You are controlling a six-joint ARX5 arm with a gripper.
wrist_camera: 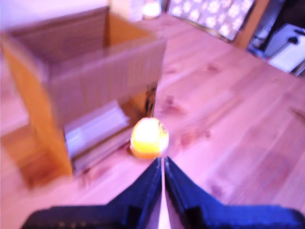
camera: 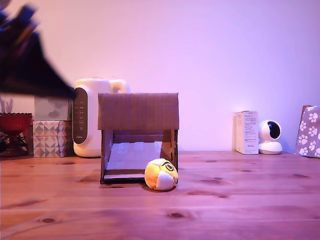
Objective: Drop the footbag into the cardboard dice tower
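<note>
The footbag (camera: 161, 174) sat on the wooden table (camera: 240, 200), touching or just beside the lower front corner of the cardboard dice tower (camera: 138, 111) on the exterior view's right side of the opening, dark round mark facing up and outward. It lay outside the tower at the foot of the pale ramp (camera: 131, 156), so it either had not gone in yet or had already rolled out; the frames could not settle which. Judged as not yet dropped: the gripper (wrist_camera: 163, 164) held nothing, its dark fingers (wrist_camera: 145, 183) pressed nearly together with only a thin slit between them, aimed at the ball from above and behind in the wrist view, well clear of it. The arm (camera: 30, 55) showed as a dark blurred mass at the exterior view's upper left, so it was moving. Left to do, if so: open the claw, grasp the ball, lift over the tower's open top, release. Writing: the white box (camera: 246, 132) on the exterior view's right carried print too small to read; the white kettle-like appliance (camera: 90, 117) behind the tower had a dark panel with unreadable marks; no legible brand on the patterned tissue boxes (camera: 51, 138), small white camera (camera: 270, 136) or paw-print bag (camera: 309, 131)
</note>
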